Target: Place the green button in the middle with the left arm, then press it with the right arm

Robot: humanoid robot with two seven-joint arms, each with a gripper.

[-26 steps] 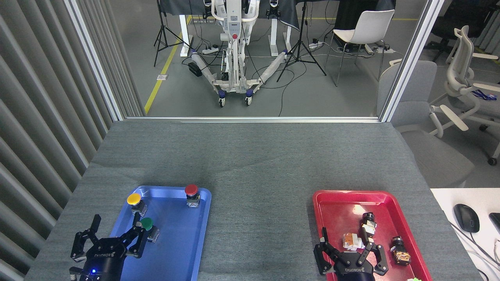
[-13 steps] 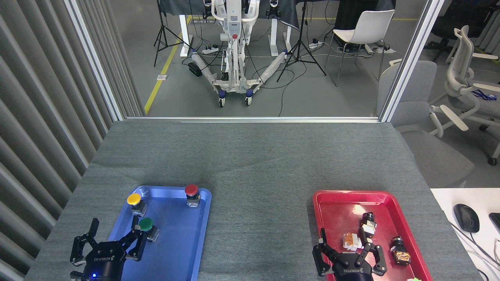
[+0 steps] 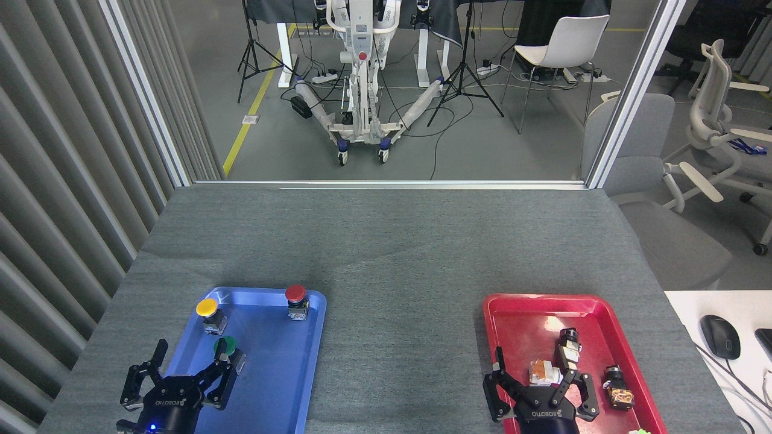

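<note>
- The green button [image 3: 224, 347] sits in the blue tray [image 3: 283, 386], near the tray's left edge and about halfway down its length; it is not on the bare cloth.
- One dark finger [image 3: 222, 357] of the left gripper [image 3: 190, 377] crosses in front of the green cap, so part of the cap is hidden. Whether that finger touches the button cannot be told.
- The left gripper is at the tray's near-left corner, its fingers spread apart, with one finger raised out over the tray's left edge. Nothing is clamped between them. A small blue light glows on its wrist.
- The yellow button [image 3: 207, 308] stands in the tray's far-left corner, just beyond the green one and apart from it.
- The red button [image 3: 295, 294] stands at the tray's far edge, close to the far-right corner, well apart from the other two.
- The middle [image 3: 398, 337] of the worktop, grey cloth between the two trays, lies bare.
- The red tray [image 3: 525, 319] rests near the worktop's right edge, level with the blue one.
- The right gripper [image 3: 541, 392] is over the near part of the red tray, fingers splayed wide and empty.
- Small parts lie in the red tray: a white-and-orange block [image 3: 541, 372] just beside the right gripper's fingers, a black-and-white part [image 3: 567, 345] beyond it, and a black-and-amber part [image 3: 619, 386] toward the tray's right edge.
</note>
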